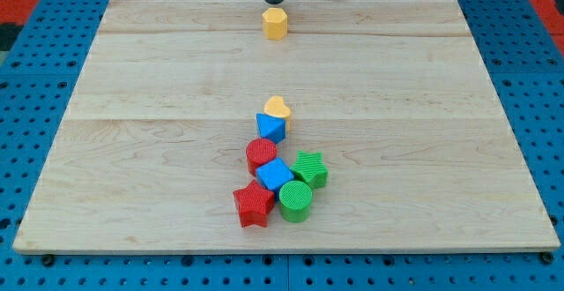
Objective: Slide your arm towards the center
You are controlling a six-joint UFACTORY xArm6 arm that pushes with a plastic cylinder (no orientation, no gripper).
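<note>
**Rod at the top edge, centre below it**

Rod and nothing else ends this arm: there is no hand to open, close or grip, only my tip, which sits at the view's top edge of the tabletop, just above the yellow hexagon and close to touching it; I cannot tell whether there is contact.

The task's thing is the arm itself, and its goal, the tabletop's centre, lies below the tip, roughly at the yellow heart. Nothing needs taking hold of. I judge the rod stiff, so it should track straight. The blocks look like small, light, hard plastic pieces on smooth wood, so any block in the way would likely slide ahead of the tip rather than resist. The hexagon stands directly on the straight path downward, so a straight move would probably carry it along unless the tip skirts it.

Count, eight blocks in all:
- Yellow: two, the hexagon and the heart.
- Blue: two, a blue triangular block touching the heart, and a blue cube.
- Red: two, a red cylinder and a red star.
- Green: two, a green star and a green cylinder.

All but the hexagon are packed together at and below the centre.
</note>
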